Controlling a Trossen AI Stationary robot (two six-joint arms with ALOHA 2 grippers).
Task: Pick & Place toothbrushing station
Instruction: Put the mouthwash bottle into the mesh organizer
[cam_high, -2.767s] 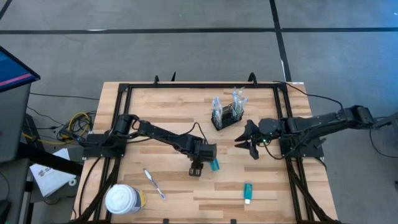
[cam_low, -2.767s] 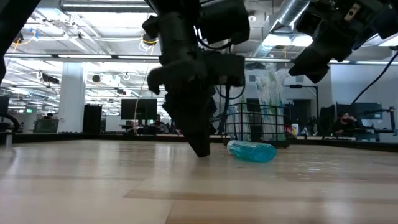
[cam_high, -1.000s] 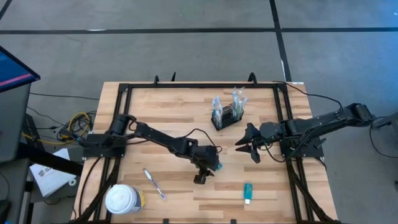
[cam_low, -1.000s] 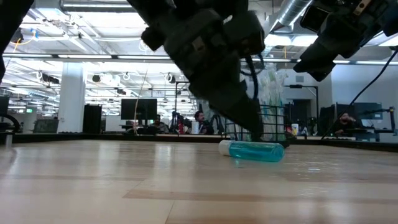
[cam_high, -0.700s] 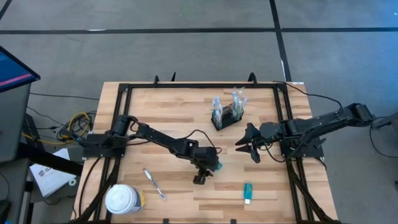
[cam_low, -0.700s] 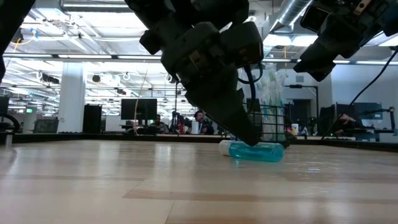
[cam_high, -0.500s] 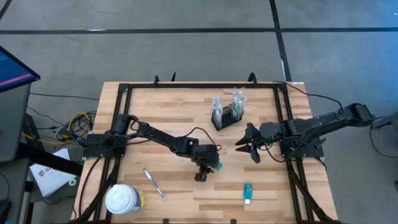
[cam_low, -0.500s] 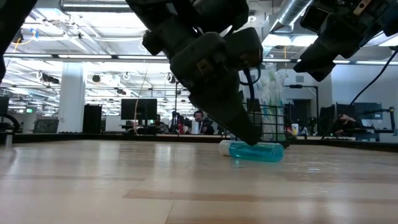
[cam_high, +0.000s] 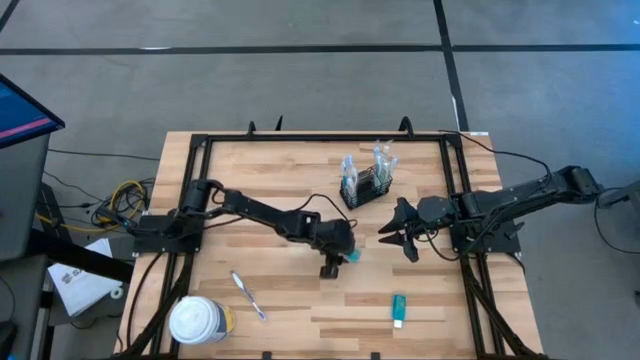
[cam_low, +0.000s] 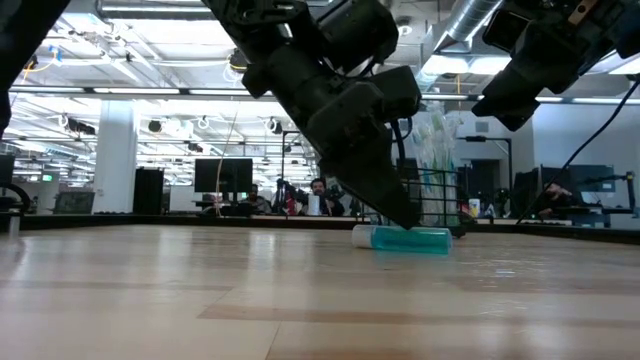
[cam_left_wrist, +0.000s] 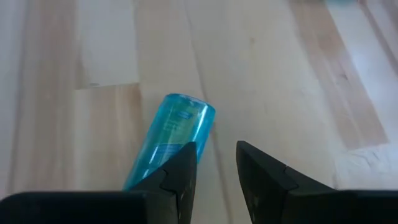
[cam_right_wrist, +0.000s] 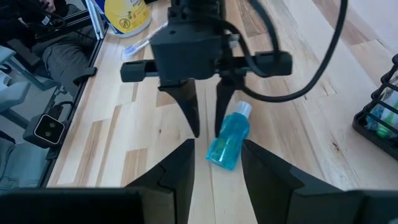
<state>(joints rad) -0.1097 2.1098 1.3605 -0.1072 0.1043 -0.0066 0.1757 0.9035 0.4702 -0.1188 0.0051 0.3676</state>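
Observation:
The black wire-mesh caddy (cam_high: 365, 186) stands at the table's far middle with toothbrushes (cam_high: 381, 157) upright in it. A clear teal bottle (cam_high: 351, 255) with a white cap lies on its side mid-table. My left gripper (cam_high: 328, 270) is open and points down right beside the bottle, with only bare wood between its fingers (cam_left_wrist: 180, 177). A small teal-and-white tube (cam_high: 398, 310) and a loose toothbrush (cam_high: 248, 296) lie flat nearer the front edge. My right gripper (cam_high: 395, 238) hangs open above the table's right side, holding nothing. My left gripper has the outer side of one finger (cam_right_wrist: 224, 112) against the teal bottle's long side (cam_left_wrist: 177, 134), with the bottle outside the gap between the fingers. The fingers slant down from the table's left. The bottle lies flat on the wood.
A large white-lidded yellowish tub (cam_high: 198, 320) stands at the front left corner. A black frame (cam_high: 300, 138) runs round the table's edges. Bare wood lies between the bottle and the caddy.
My left gripper has swung toward the table's right side, staying low and open beside the teal bottle. The bottle has shifted slightly toward the far edge. My right gripper has kept still.

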